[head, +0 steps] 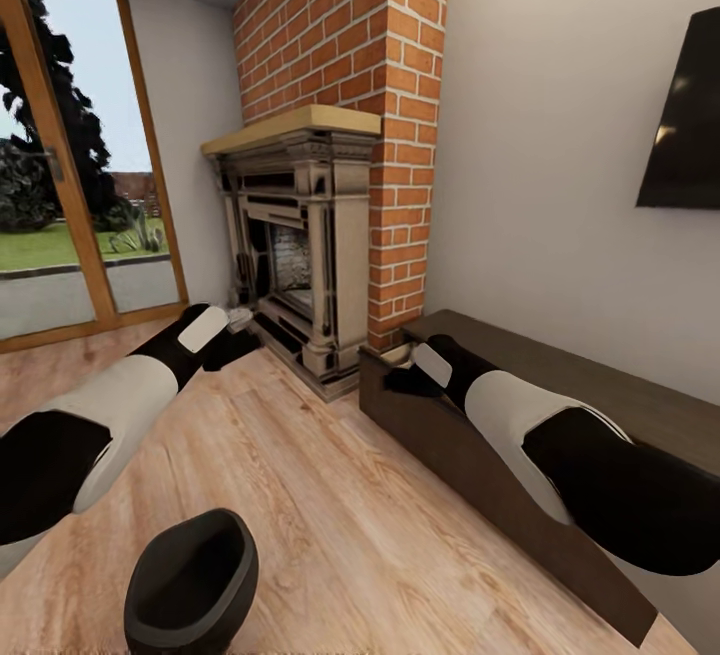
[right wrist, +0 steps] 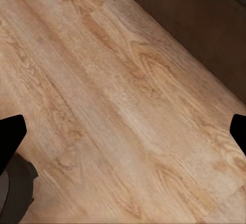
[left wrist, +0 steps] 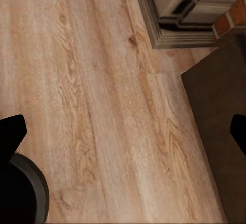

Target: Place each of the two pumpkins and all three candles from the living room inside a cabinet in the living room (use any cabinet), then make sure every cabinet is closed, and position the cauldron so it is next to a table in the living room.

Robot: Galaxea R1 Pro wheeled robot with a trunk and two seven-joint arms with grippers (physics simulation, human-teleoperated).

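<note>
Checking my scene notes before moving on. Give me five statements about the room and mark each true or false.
1. The cauldron sits on the wooden floor. True.
2. The cabinet stands along the wall under the TV. True.
3. The left gripper holds a pumpkin. False: nothing is between its fingers.
4. The fireplace is set in a white plaster chimney. False: the chimney is red brick.
5. The cauldron rests on top of the cabinet. False: it is on the floor, apart from the cabinet.
</note>
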